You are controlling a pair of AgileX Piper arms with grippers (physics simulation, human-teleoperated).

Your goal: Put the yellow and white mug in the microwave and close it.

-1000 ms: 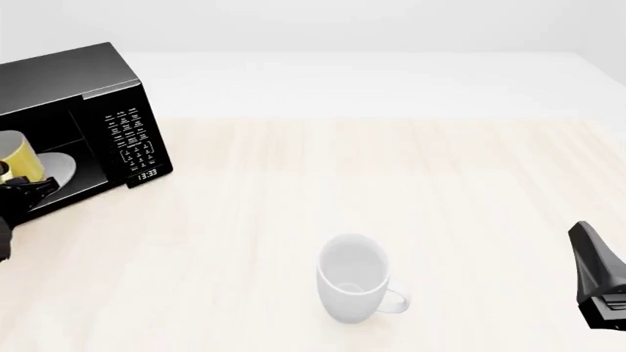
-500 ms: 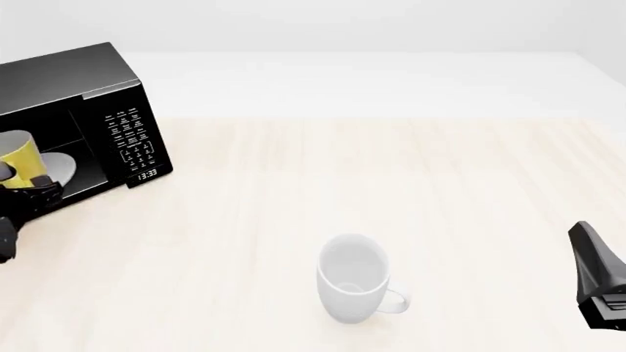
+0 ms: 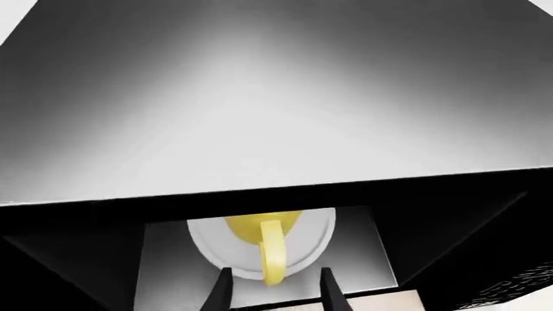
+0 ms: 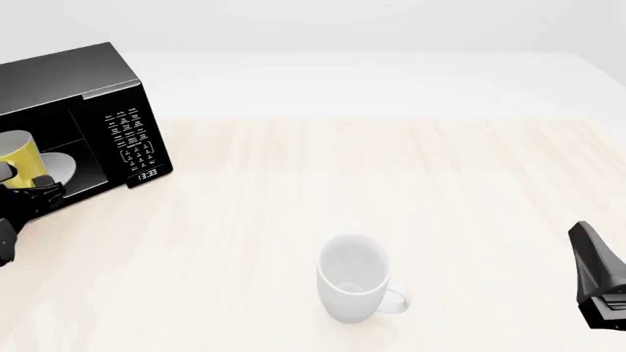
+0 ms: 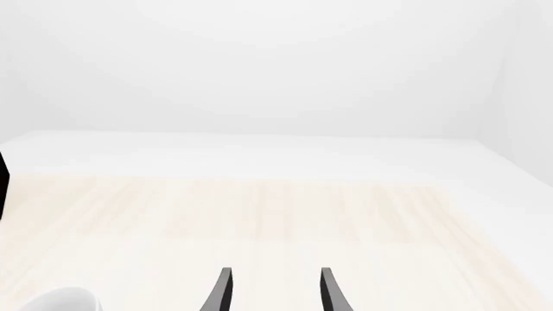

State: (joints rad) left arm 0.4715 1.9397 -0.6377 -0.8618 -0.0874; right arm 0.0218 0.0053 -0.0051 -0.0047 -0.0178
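The yellow and white mug [image 3: 259, 228] stands on the white turntable plate [image 3: 315, 243] inside the open black microwave [image 4: 93, 88], its loop handle [image 3: 271, 258] pointing out toward my left gripper. That left gripper [image 3: 273, 289] is open at the mouth of the oven, and the handle's end reaches just between the fingertips [image 3: 221, 288] without touching them. In the front view the mug [image 4: 20, 152] shows at the far left edge with the left gripper [image 4: 28, 185] just in front of it. My right gripper [image 5: 273, 291] is open and empty at the right edge [image 4: 599, 282].
A larger all-white mug [image 4: 354, 280] stands upright at the table's near middle, handle to the right; its rim shows in the right wrist view [image 5: 61, 301]. The microwave's keypad and clock [image 4: 134, 143] face the table. The microwave door is out of view.
My left gripper has stayed at about the same spot, close to the yellow mug, which stays on the turntable. The right arm and the white mug have not moved.
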